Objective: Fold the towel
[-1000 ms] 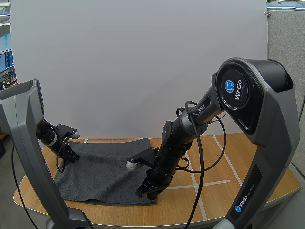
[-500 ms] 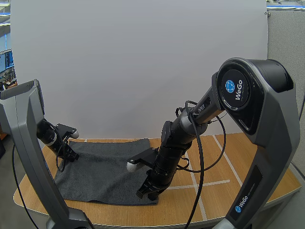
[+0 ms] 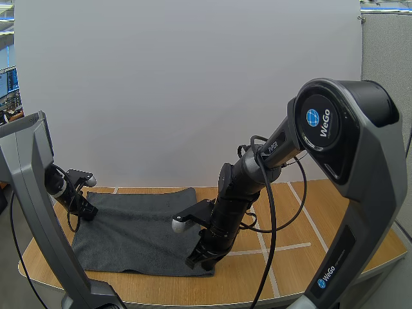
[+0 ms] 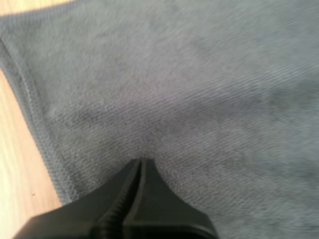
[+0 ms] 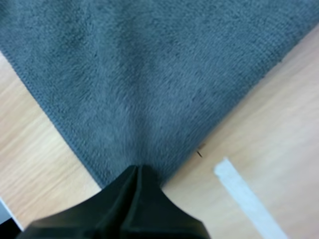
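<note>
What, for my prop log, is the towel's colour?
Plain dark grey; the towel shows best in the right wrist view.

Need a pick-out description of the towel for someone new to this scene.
Start at the light wooden table with white tape lines. On its left half lies a dark grey towel, spread flat. It is the only cloth there, pinched by the left gripper and right gripper.

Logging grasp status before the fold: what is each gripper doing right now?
Left gripper: closed, pinching the towel near its edge.
Right gripper: closed, pinching the towel's corner.
</note>
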